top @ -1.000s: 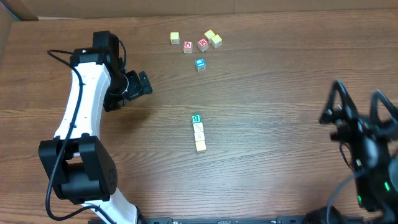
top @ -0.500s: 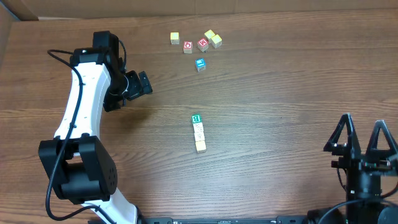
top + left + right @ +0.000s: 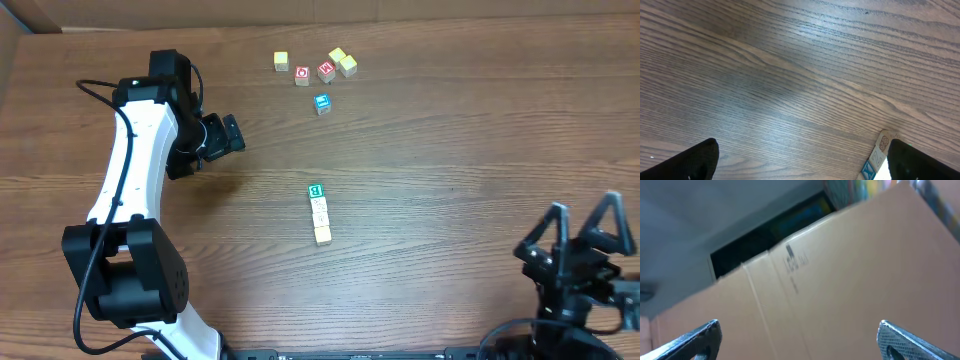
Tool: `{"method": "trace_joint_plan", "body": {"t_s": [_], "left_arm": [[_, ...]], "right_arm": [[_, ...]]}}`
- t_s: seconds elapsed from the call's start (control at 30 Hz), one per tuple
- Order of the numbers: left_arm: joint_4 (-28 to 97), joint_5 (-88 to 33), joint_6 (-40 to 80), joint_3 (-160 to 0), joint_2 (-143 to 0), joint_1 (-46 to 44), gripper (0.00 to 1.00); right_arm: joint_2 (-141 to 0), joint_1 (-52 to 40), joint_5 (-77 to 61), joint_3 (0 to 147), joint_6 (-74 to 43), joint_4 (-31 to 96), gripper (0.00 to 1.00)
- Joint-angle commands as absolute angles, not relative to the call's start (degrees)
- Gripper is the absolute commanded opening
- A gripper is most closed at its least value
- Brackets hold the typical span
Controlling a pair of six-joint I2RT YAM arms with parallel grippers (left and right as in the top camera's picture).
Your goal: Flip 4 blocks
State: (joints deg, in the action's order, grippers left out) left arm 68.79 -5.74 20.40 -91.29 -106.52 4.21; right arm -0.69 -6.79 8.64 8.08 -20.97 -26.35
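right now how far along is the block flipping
Done: cannot tell; the four blocks lie in a row at centre, with no sign of which faces were turned. In hand: nothing; left end effector and right end effector are both open, empty, away from the row. Left: possibly all four flips.

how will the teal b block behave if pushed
The teal B block looks like a stiff wooden cube: probably slides or tips, won't roll. It seems to touch the white block, so a push may shift both.
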Motion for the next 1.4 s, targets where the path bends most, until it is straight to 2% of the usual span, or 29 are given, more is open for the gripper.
{"method": "trace_joint_plan", "body": {"t_s": [0.0, 0.17, 0.53, 0.7, 1.0, 1.37], "left_arm": [[68.73, -5.54, 19.68, -91.61, -105.89, 3.95, 1.00], [68.73, -5.54, 19.68, -91.61, -105.89, 3.95, 1.00], [68.73, -5.54, 19.68, -91.61, -105.89, 3.95, 1.00], [68.73, -5.54, 19.68, -91.61, -105.89, 3.95, 1.00], [68.73, -5.54, 19.68, -91.61, -105.89, 3.95, 1.00], [68.73, -5.54, 19.68, -91.61, -105.89, 3.95, 1.00]], "right_arm": [[-0.19, -6.61, 6.92, 4.25, -20.58, -26.11, 1.00], [-0.16, -6.61, 5.89, 0.34, -21.21, -21.47, 1.00], [-0.16, -6.61, 4.78, 0.47, -21.19, 4.21, 1.00], [-0.16, -6.57, 4.36, 0.47, -18.96, 4.40, 1.00], [-0.16, -4.71, 1.50, 0.47, 2.61, 4.67, 1.00], [-0.19, -3.25, 1.17, 0.47, 3.03, 4.67, 1.00]]}}
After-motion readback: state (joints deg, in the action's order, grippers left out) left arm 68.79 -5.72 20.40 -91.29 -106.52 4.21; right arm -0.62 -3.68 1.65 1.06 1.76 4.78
